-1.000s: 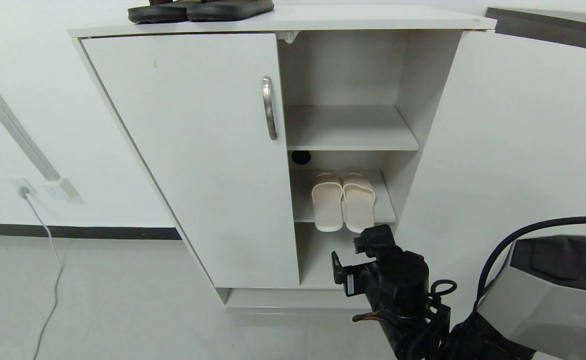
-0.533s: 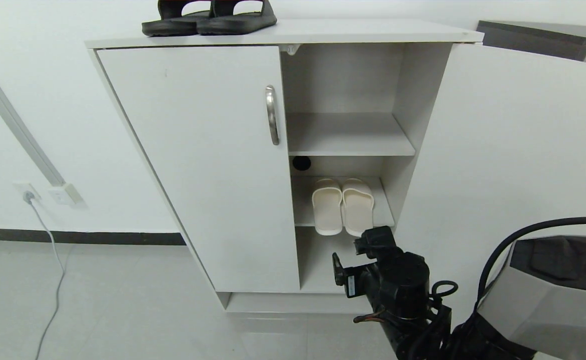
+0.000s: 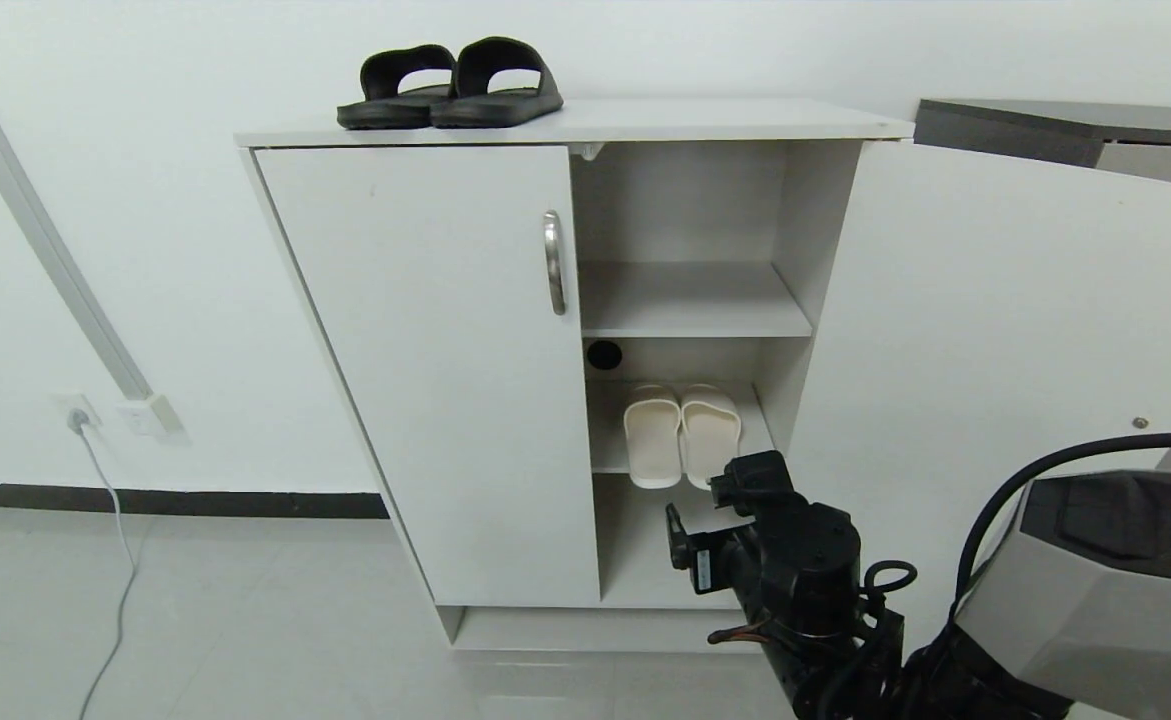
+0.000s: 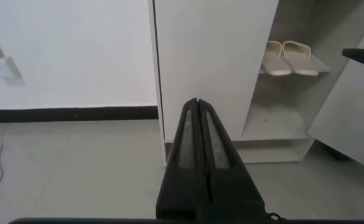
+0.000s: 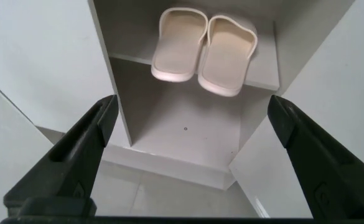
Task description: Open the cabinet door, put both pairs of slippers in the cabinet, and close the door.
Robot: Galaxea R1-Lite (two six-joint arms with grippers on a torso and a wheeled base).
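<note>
A white cabinet point(image 3: 425, 350) stands against the wall with its right door point(image 3: 1005, 340) swung wide and its left door shut. The cream slippers point(image 3: 683, 433) lie side by side on the middle shelf, also seen as cream slippers point(image 5: 205, 50) and cream slippers point(image 4: 292, 56). The black slippers point(image 3: 450, 85) rest on the cabinet's top at its left. My right gripper point(image 5: 191, 155) is open, low in front of the open compartment, with nothing between its fingers. My left gripper point(image 4: 197, 124) is shut and empty, out over the floor facing the cabinet.
The upper shelf point(image 3: 690, 300) and the bottom compartment point(image 5: 188, 134) hold nothing. A wall socket with a grey cable point(image 3: 110, 520) is at the left. A grey unit point(image 3: 1065, 130) stands behind the open door. Bare floor point(image 3: 195, 620) lies left of the cabinet.
The whole head view has shifted: the cabinet now sits lower and smaller, and the black slippers on top show fully. The camera moved, not the things. The right arm keeps its place.
</note>
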